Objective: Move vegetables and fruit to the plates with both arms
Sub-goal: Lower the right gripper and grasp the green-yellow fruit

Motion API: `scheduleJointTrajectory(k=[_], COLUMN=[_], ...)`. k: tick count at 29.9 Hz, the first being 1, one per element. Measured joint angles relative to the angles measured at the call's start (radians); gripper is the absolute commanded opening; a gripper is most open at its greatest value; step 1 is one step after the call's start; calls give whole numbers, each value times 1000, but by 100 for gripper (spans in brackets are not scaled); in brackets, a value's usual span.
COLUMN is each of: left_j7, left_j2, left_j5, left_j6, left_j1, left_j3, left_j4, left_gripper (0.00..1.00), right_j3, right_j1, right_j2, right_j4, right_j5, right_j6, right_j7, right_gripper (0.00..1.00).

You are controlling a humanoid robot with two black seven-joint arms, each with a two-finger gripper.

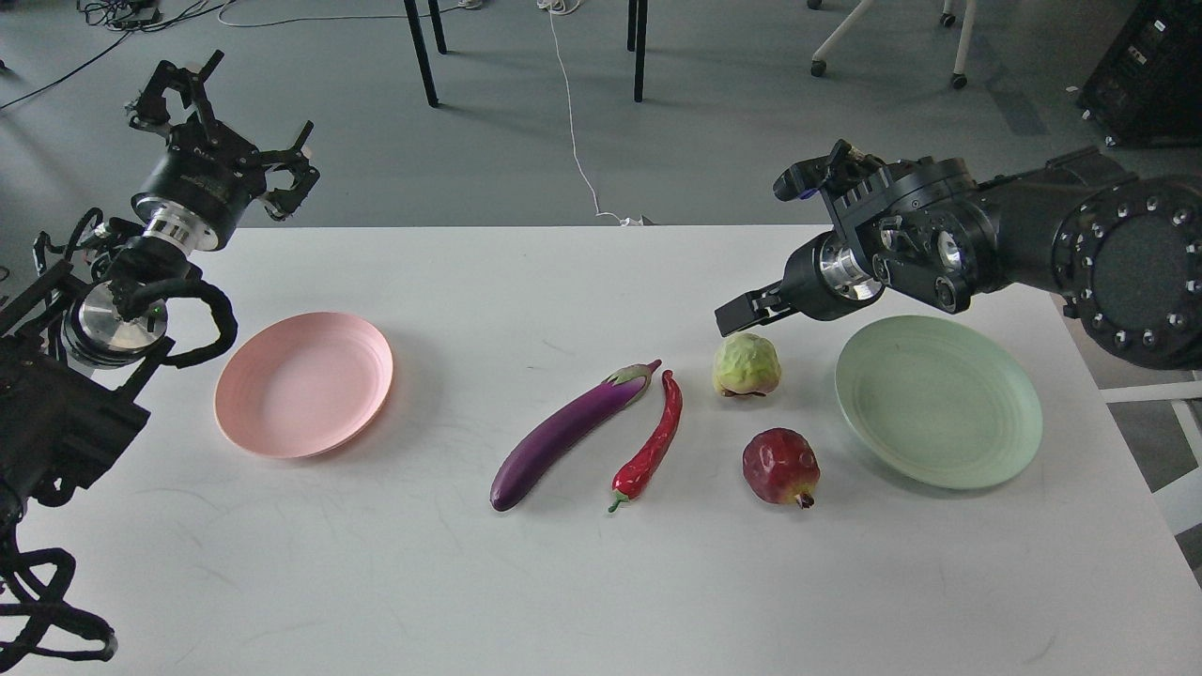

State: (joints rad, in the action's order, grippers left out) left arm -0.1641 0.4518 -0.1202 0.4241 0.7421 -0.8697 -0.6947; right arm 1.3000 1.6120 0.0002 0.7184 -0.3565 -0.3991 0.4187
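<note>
Eggplant (567,436) lies on the white table (394,582) near its middle, slanting from its rounded end toward the near edge up to its capped end farther back and to the right. The chili (650,445) lies just beside it on the right at much the same slant, green stem toward the near edge, its tip close to the eggplant's cap. Right of the chili's tip sits the knobbly yellow-green fruit (747,365), and nearer the front edge, apart from it, the pomegranate (780,467) with its crown turned toward the near edge.

The green plate (977,451) lies toward the right edge, near both fruits, with nothing on it. The pink plate (272,413) lies toward the left edge, well apart from the vegetables, also bare.

The right gripper (747,311) reaches in from the right and hangs directly above the yellow-green fruit, close to it; it is seen dark and side-on, its fingers spread, and I cannot tell whether it touches the fruit. The left gripper (221,113) is raised beyond the table's far left corner, fingers spread wide, holding nothing.

Beyond the far edge are grey floor, a white cable (573,122) and black chair legs (423,56).
</note>
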Motion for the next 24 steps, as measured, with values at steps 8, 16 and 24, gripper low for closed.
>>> scheduleJointTrajectory(k=[8, 16, 24], left_j7=[0, -1, -2], left_j2=[0, 12, 17], left_j5=[-1, 1, -1], left_j6=[0, 8, 41], left_j1=[0, -3, -9], left_j3=[1, 0, 0], left_j4=[0, 5, 26], left_gripper=[98, 98, 98], right_j3=[-14, -15, -12], right_j1=[-25, -85, -113], right_j2=[0, 0, 0], right_j4=[1, -1, -3], right_j5=[10, 10, 0], right_j6=[6, 17, 90], right_j7=[0, 8, 69], right_gripper=[97, 84, 57])
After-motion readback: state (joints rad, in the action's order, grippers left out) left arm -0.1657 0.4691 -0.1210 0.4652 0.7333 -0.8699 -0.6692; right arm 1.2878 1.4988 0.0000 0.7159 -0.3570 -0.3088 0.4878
